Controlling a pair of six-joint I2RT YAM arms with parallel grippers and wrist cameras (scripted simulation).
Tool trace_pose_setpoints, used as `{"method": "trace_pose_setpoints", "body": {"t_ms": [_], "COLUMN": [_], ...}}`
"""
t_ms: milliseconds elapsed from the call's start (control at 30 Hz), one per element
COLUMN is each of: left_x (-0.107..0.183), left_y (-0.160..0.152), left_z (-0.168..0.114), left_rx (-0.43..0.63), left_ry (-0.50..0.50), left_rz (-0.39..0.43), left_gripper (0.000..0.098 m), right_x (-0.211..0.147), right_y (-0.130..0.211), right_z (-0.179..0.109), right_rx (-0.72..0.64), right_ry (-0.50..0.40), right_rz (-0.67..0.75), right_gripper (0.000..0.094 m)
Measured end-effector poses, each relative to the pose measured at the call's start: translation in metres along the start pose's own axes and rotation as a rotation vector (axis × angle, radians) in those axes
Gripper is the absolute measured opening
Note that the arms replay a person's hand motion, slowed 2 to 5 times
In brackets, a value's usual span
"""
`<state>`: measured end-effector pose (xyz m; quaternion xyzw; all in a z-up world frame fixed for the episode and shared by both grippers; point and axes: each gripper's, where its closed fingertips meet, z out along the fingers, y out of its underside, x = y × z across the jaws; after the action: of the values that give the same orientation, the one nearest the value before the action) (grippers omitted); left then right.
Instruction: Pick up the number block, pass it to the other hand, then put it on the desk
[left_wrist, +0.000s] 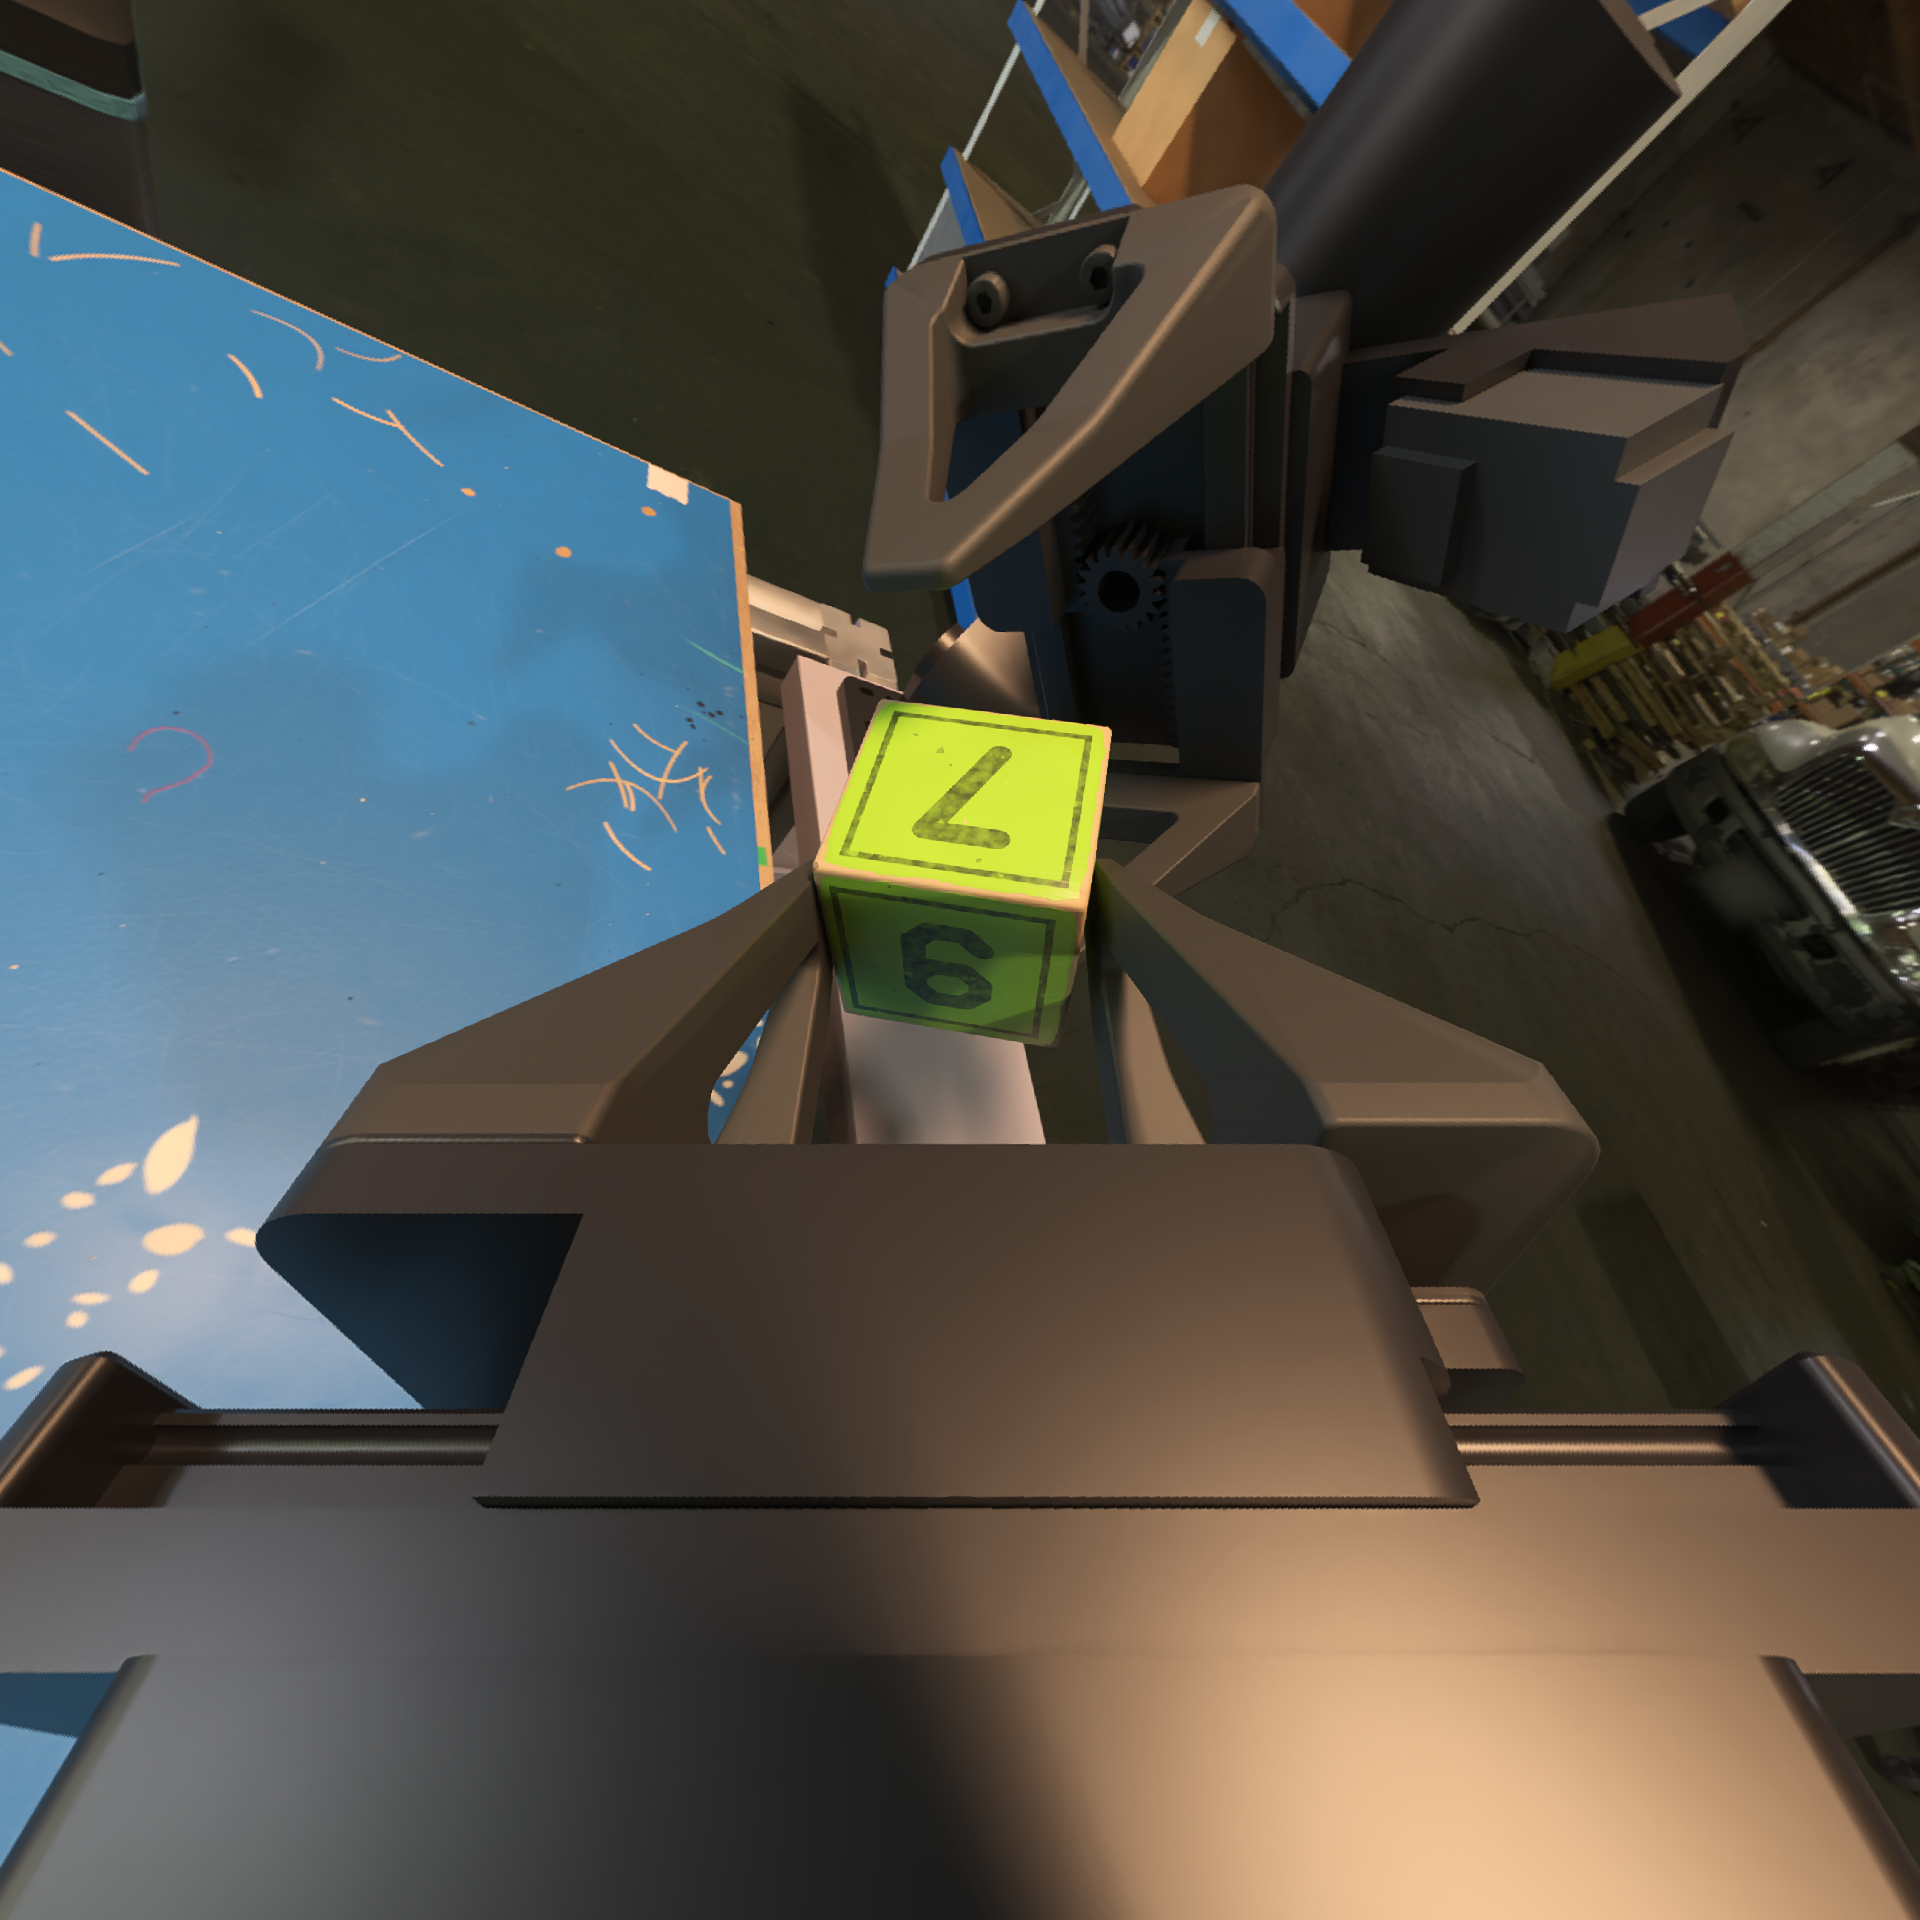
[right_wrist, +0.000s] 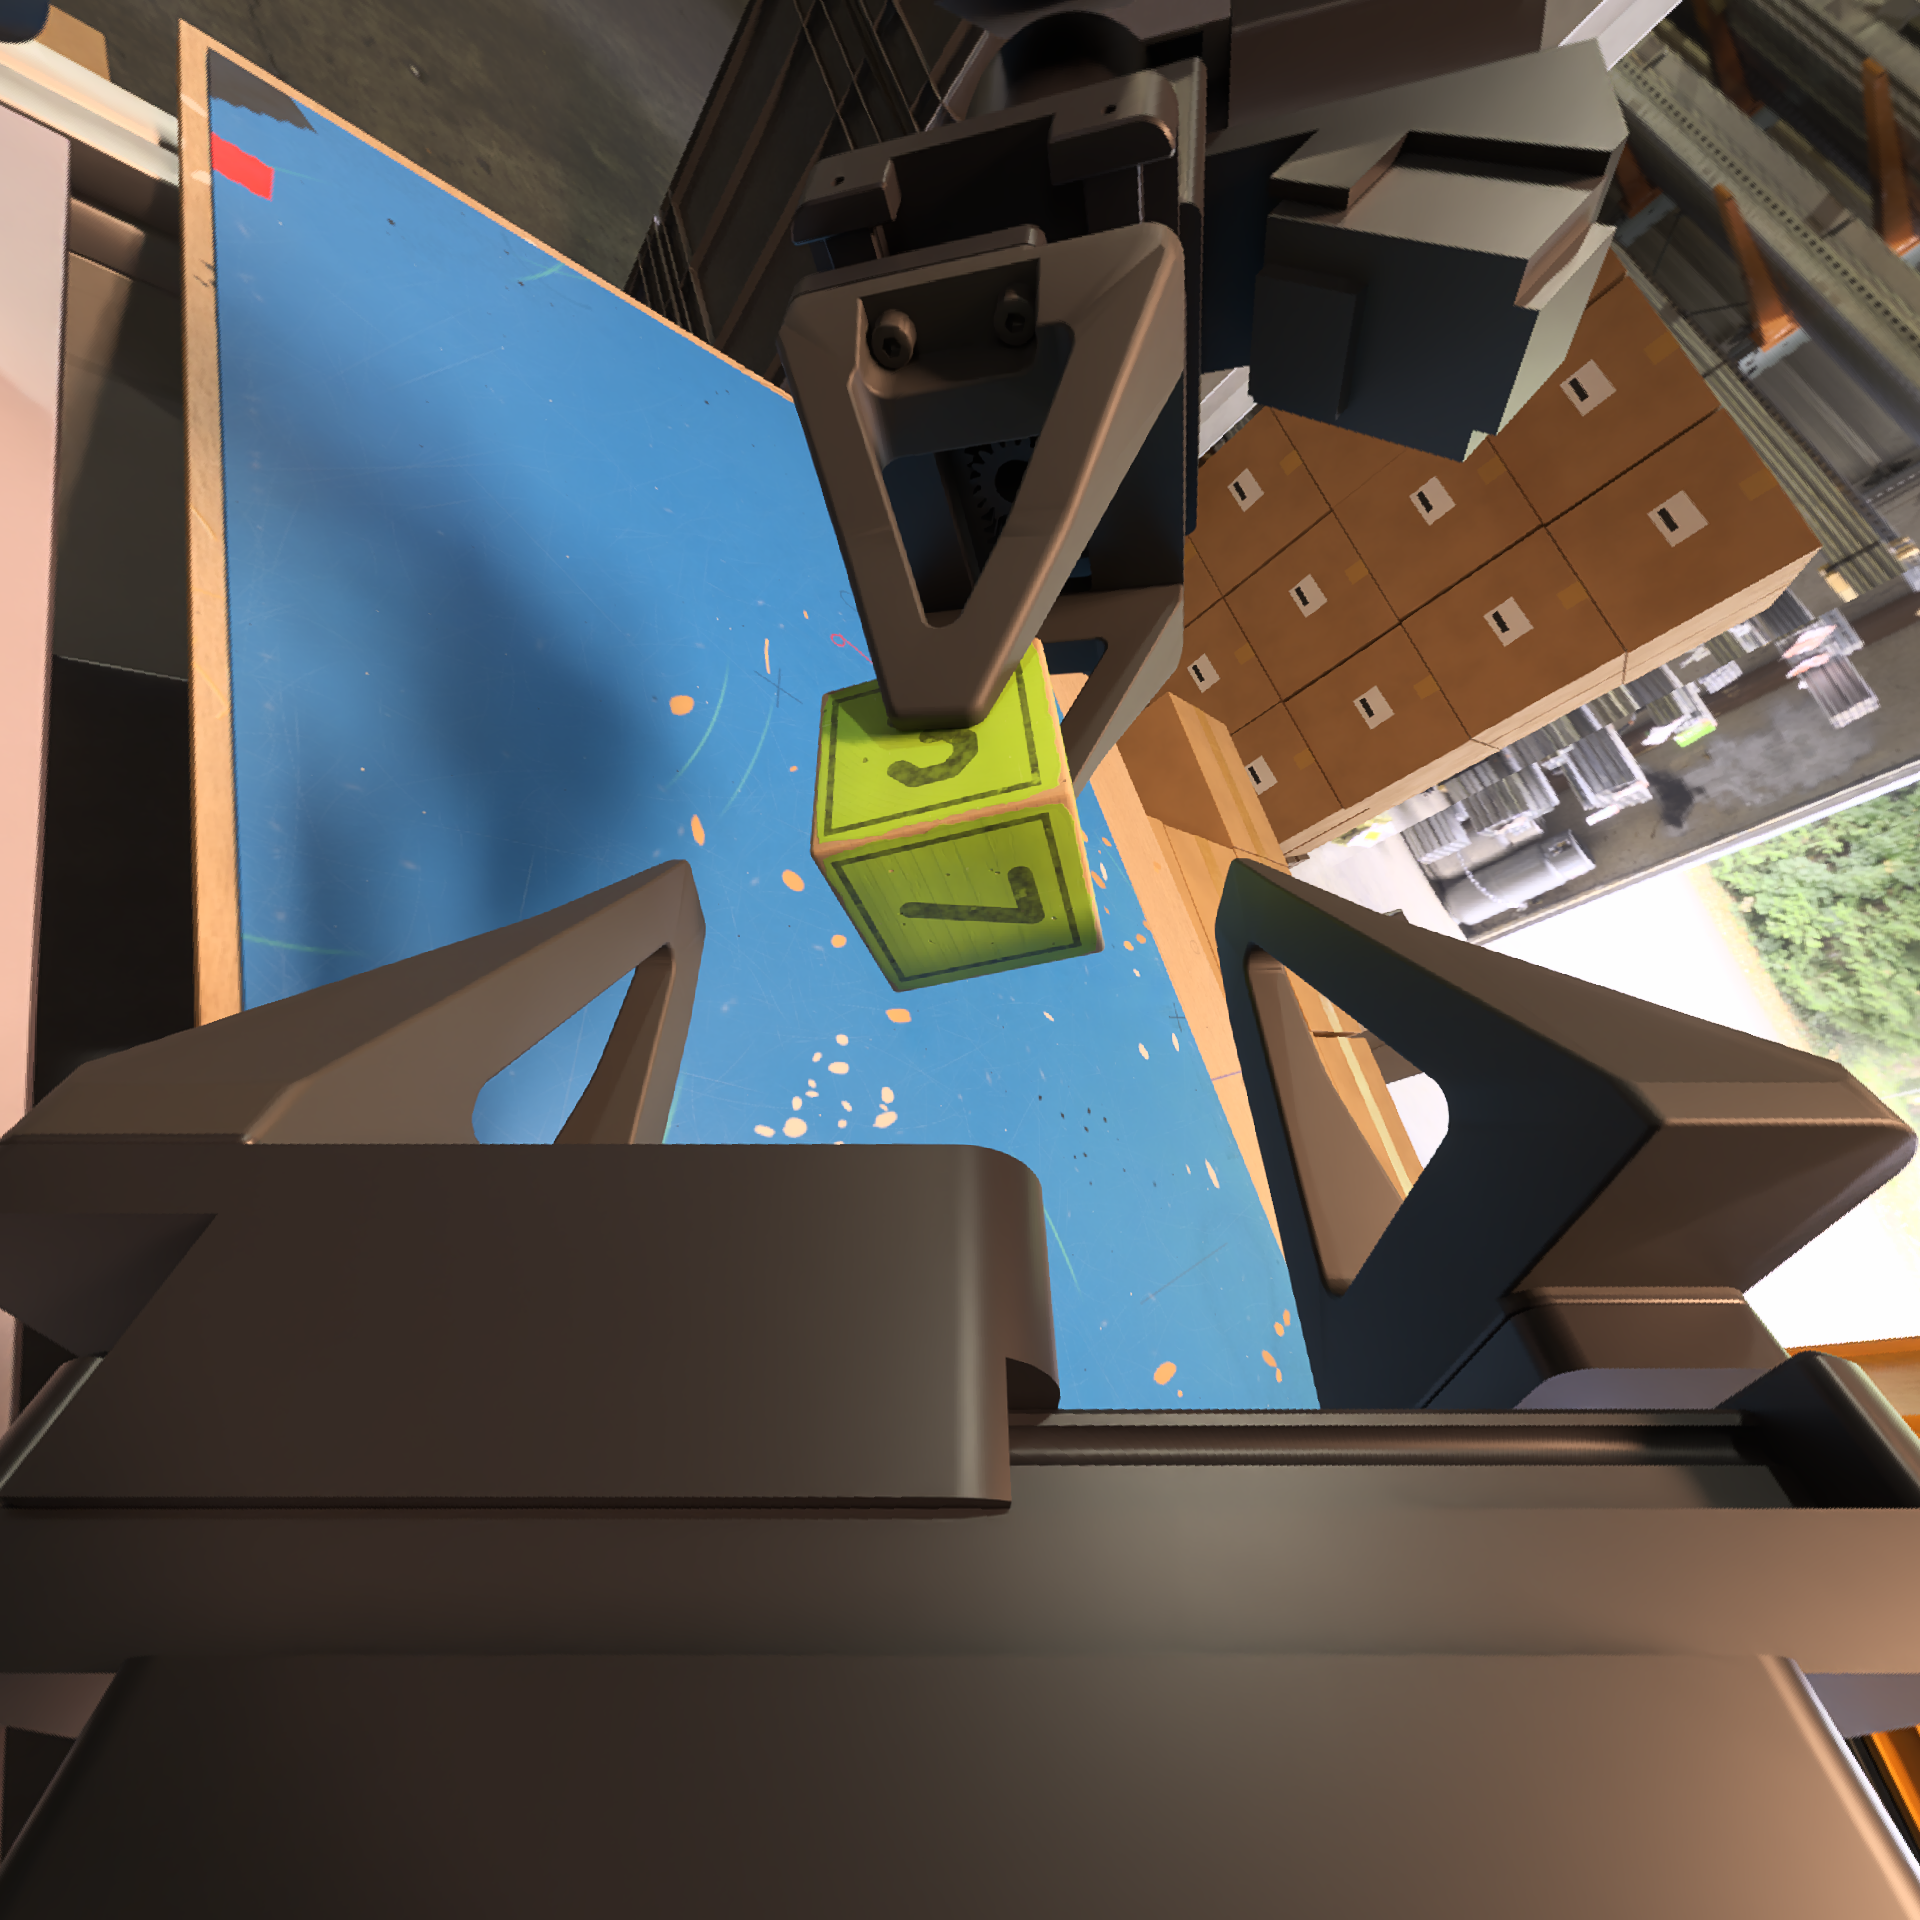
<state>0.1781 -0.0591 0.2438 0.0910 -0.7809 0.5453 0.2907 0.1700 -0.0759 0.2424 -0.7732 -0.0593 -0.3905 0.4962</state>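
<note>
The number block (left_wrist: 961, 873) is a lime-green cube with dark numerals. My left gripper (left_wrist: 956, 914) is shut on it, one finger on each side, and holds it in the air beyond the edge of the blue desk (left_wrist: 312, 623). In the right wrist view the block (right_wrist: 956, 842) hangs from the left gripper's fingers (right_wrist: 935, 582) above the desk (right_wrist: 468, 623). My right gripper (right_wrist: 956, 873) is open wide. Its fingertips are level with the block, with a gap on each side. One of its fingers (left_wrist: 1039, 416) faces the left wrist camera on the near side of the block.
The desk top is scratched and paint-flecked, with a red patch (right_wrist: 241, 166) at a far corner. Stacked cardboard boxes (right_wrist: 1507, 582) and shelving (left_wrist: 1143, 104) stand beyond the desk. A parked truck (left_wrist: 1818, 831) is on the floor at the right.
</note>
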Motion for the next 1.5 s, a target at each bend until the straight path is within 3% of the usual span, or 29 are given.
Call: {"method": "trace_pose_setpoints", "body": {"t_ms": [733,1500], "left_x": [0.005,0.007], "left_y": [0.013,0.022], "left_z": [0.014,0.020], "left_rx": [-0.033,-0.050], "left_ry": [0.139,0.234], "left_rz": [-0.058,-0.083], "left_gripper": [0.0411,0.0411], "right_x": [-0.014,-0.027], "right_y": [0.001,0.003], "right_z": [0.008,0.015], "right_rx": [0.014,0.004], "right_ry": [-0.046,-0.044], "right_rz": [-0.024,-0.112], "right_gripper": [0.0825,0.0617]}}
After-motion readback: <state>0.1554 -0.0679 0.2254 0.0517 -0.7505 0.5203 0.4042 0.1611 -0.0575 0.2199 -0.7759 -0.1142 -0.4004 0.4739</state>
